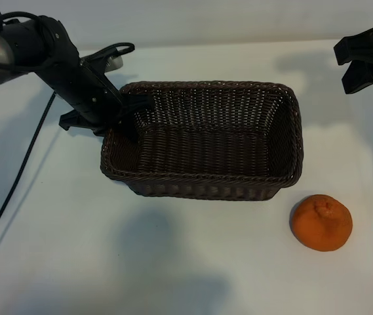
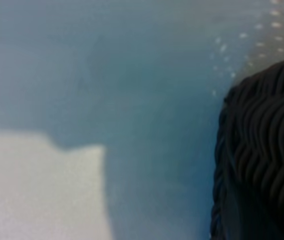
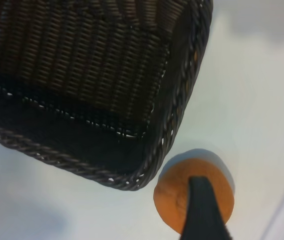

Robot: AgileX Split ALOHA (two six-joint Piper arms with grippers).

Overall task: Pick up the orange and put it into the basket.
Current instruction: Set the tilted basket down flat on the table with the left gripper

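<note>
The basket (image 1: pixel 202 141) is dark brown wicker, tightly woven in fine ribbed rows with a braided rim. The orange (image 1: pixel 322 222) is bright orange with a dimpled skin. The table (image 1: pixel 107 262) is plain white. Both arms are black.

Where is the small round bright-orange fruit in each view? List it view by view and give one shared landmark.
Exterior view: the orange lies on the white table at lower right, apart from the dark brown woven wicker basket.
Left wrist view: not in it; only a basket corner shows.
Right wrist view: bottom centre-right, partly behind a black finger.
Shared landmark: the basket.
</note>
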